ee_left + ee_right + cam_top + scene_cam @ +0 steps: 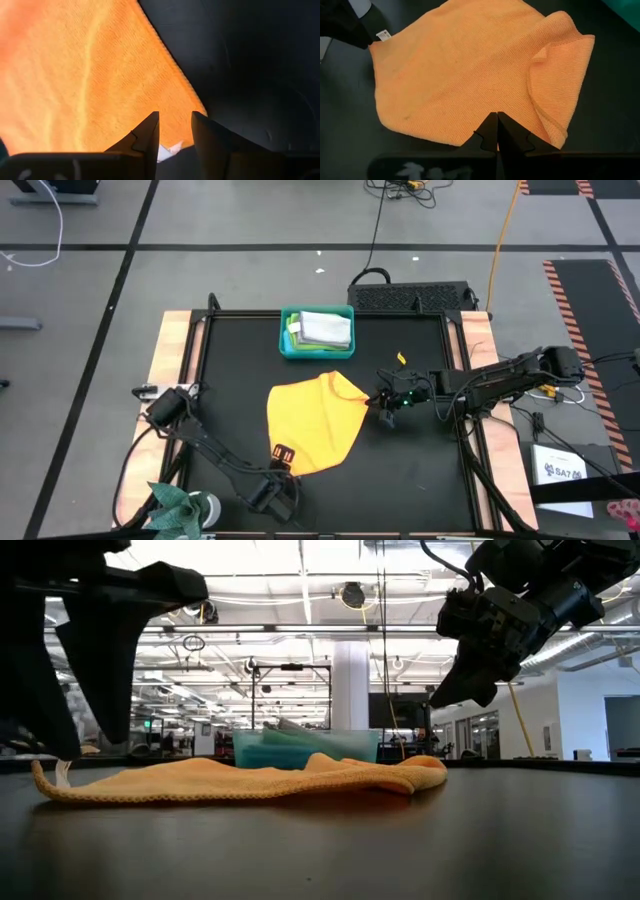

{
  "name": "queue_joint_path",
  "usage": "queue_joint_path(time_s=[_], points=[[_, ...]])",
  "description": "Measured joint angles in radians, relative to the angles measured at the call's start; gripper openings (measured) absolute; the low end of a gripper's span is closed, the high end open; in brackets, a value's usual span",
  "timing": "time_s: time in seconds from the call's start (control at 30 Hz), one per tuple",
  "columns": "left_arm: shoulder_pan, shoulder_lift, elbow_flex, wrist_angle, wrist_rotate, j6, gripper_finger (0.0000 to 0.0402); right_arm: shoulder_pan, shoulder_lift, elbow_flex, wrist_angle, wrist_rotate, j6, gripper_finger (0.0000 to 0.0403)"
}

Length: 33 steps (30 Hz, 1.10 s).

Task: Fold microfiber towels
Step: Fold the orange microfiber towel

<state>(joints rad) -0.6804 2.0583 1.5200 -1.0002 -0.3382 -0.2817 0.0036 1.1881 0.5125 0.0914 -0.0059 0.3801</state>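
A: Where is the orange towel (312, 423) found?

B: It is spread flat on the black table (420, 470), with one edge folded back on itself on the side toward the right gripper (388, 411). The corner bearing the white tag (167, 151) is seen just ahead of the left gripper (175, 131), right between its fingertips.

A: And how are the jaws set?

B: The left jaws are held a little apart; whether the corner is pinched cannot be told. The right jaws are pressed together on nothing, above the towel's edge, which is spread out just ahead of them.

A: What could be spoiled from here?

B: If only the tag is caught, the corner could be lost when lifted. If the folded-back edge is left as it lies, a crooked fold would likely be made. The towel could also be dragged toward the teal bin (291, 345), where other towels (322, 329) are kept.
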Motion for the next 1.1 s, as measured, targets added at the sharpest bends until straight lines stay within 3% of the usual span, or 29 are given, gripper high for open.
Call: queue_joint_path(time_s=[0.4, 0.6, 1.1], points=[[-0.025, 0.000, 0.000, -0.001, 0.128, -0.030, 0.0117, 0.000, 0.000, 0.000, 0.000, 0.000, 0.000, 0.0000], [-0.031, 0.000, 0.000, -0.001, 0.049, -0.067, 0.0117, 0.000, 0.000, 0.000, 0.001, -0.001, 0.000, 0.0000], [-0.038, -0.001, -0.030, 0.006, 0.066, -0.106, 0.0117, 0.000, 0.000, 0.000, 0.005, -0.001, 0.005, 0.0000]])
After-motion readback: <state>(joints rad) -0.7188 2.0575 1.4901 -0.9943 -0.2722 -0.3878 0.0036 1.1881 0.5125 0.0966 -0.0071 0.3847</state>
